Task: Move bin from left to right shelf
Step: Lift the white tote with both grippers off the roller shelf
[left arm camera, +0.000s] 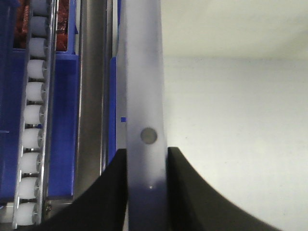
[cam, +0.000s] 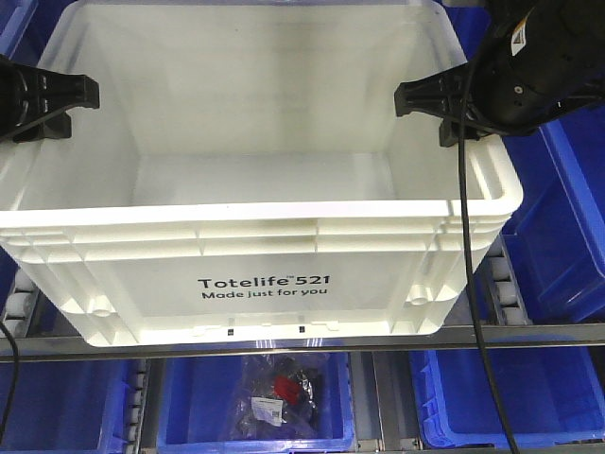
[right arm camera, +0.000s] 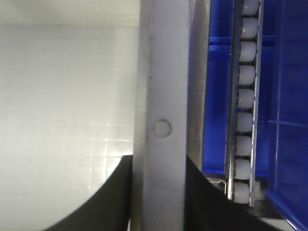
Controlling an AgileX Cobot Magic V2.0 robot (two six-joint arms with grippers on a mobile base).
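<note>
The large white bin (cam: 265,284) with black "Totelife 521" print fills the front view; it is empty inside and its base is at a metal shelf rail. My left gripper (cam: 57,99) is shut on the bin's left rim; in the left wrist view its black fingers (left arm camera: 110,192) clamp the rim (left arm camera: 144,96) from both sides. My right gripper (cam: 444,99) is shut on the bin's right rim; in the right wrist view the rim (right arm camera: 161,96) runs between the black fingers (right arm camera: 115,197).
Blue plastic bins (cam: 567,208) stand to the right and on the shelf below (cam: 255,407), one holding bagged items. Roller tracks (left arm camera: 33,120) (right arm camera: 243,106) and metal rails (cam: 529,333) run beside the bin.
</note>
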